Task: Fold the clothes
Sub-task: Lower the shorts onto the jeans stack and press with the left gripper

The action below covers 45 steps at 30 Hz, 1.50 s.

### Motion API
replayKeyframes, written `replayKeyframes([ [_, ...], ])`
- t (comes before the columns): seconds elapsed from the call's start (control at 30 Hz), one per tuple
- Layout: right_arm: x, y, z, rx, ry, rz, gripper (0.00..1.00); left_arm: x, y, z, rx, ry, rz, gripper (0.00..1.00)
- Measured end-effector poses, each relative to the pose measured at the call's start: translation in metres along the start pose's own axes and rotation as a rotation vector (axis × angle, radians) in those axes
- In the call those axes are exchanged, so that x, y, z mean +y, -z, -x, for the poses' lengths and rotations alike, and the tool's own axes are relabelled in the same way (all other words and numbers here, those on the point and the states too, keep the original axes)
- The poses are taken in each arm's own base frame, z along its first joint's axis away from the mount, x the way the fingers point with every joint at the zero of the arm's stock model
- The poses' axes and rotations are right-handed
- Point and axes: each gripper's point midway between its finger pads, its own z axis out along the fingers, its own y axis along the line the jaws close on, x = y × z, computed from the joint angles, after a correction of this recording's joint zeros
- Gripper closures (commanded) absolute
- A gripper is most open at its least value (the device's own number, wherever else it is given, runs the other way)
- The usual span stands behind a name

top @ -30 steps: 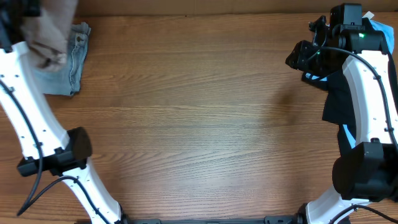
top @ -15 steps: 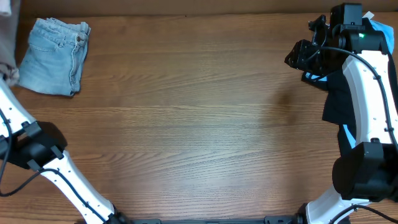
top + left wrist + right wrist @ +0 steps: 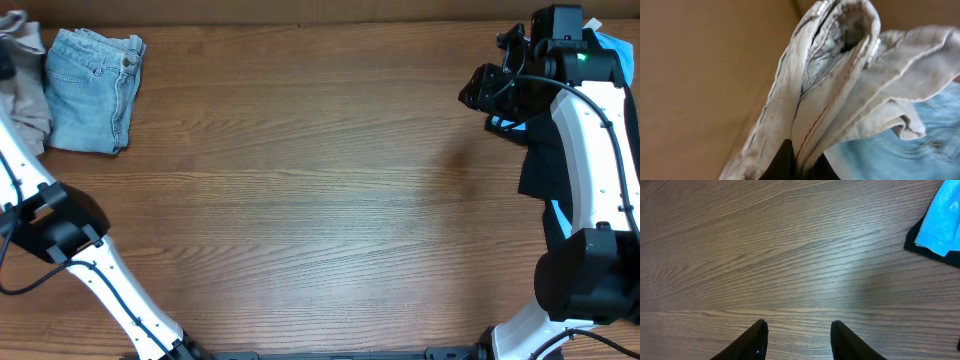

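Shorts: the khaki shorts (image 3: 832, 75) hang bunched at the table's 10 o'clock corner. In the overhead view we see them as a crumpled beige mass against the left frame edge.
Left claw: the left claw (image 3: 801, 165) is closed on a thick fold of the shorts. We see its dark fingertips (image 3: 784, 159) pinching the cloth at the 6 o'clock edge of the wrist view, with seams and red stitching running up from the pinch.
Denim: a folded denim piece (image 3: 90, 90) lies flat at the shorts' 3 o'clock side. The two look to be touching at the edge. In the left wrist view it shows pale blue beneath the khaki, toward 4 o'clock.
Tan surface: a plain tan surface (image 3: 700, 75) fills the 9 o'clock half of the left wrist view. We cannot tell what it is.
Right claw: the right claw (image 3: 800, 340) is part open and grips nothing. Both its fingers (image 3: 759, 339) are over bare wood, toward the table's 2 o'clock.
Table: the wooden table (image 3: 320, 190) carries cloth only along its left and right edges.
Black cloth: a black cloth (image 3: 545, 165) lies at 3 o'clock, partly under the right arm.
Blue cloth: a sky-blue cloth (image 3: 940, 220) lies on the black one, at the right claw's 2 o'clock and well apart from its fingers.
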Motion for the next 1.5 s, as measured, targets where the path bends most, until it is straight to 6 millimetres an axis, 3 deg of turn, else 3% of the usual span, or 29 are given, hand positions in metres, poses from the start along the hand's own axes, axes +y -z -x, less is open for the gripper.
replayKeyframes([
  [0.2, 0.001, 0.0, 0.002, -0.008, 0.006, 0.002, 0.56, -0.062, 0.004, 0.004, 0.023, -0.062, -0.081, 0.93],
  [0.3, 0.004, -0.001, 0.004, -0.017, 0.013, 0.005, 0.56, -0.098, 0.009, -0.004, 0.068, -0.104, -0.131, 0.71],
  [0.33, 0.005, -0.001, 0.005, -0.02, 0.017, 0.007, 0.56, -0.111, 0.012, -0.008, 0.087, -0.113, -0.151, 0.57],
  [0.47, 0.011, -0.003, 0.005, -0.025, 0.032, 0.013, 0.55, -0.167, 0.027, -0.027, 0.174, -0.184, -0.233, 0.32],
  [0.57, 0.015, -0.004, 0.004, -0.023, 0.041, 0.018, 0.55, -0.205, 0.042, -0.046, 0.253, -0.245, -0.292, 0.24],
  [0.67, 0.017, -0.004, 0.004, -0.021, 0.046, 0.019, 0.55, -0.224, 0.051, -0.056, 0.29, -0.276, -0.318, 0.16],
  [0.8, 0.017, -0.004, 0.003, -0.02, 0.046, 0.019, 0.5, -0.226, 0.053, -0.056, 0.295, -0.267, -0.313, 0.11],
  [0.93, 0.017, -0.004, 0.003, -0.02, 0.046, 0.019, 0.42, -0.213, 0.059, -0.045, 0.275, -0.195, -0.284, 0.07],
  [1.1, 0.017, -0.004, 0.001, -0.012, 0.044, 0.017, 0.31, -0.167, 0.078, -0.008, 0.172, -0.074, -0.225, 0.02],
  [1.2, 0.015, -0.004, 0.0, -0.006, 0.041, 0.011, 0.28, -0.136, 0.079, 0.012, 0.1, -0.014, -0.183, 0.01],
  [1.33, 0.015, -0.004, -0.001, -0.004, 0.039, 0.007, 0.28, -0.114, 0.057, 0.017, 0.055, 0.022, -0.171, 0.0],
  [1.43, 0.014, -0.004, -0.003, 0.005, 0.037, 0.004, 0.27, -0.127, 0.028, 0.002, 0.079, 0.022, -0.209, 0.0],
  [1.5, 0.013, -0.004, -0.005, 0.013, 0.033, 0.002, 0.27, -0.144, 0.004, -0.02, 0.131, 0.014, -0.249, 0.0],
])
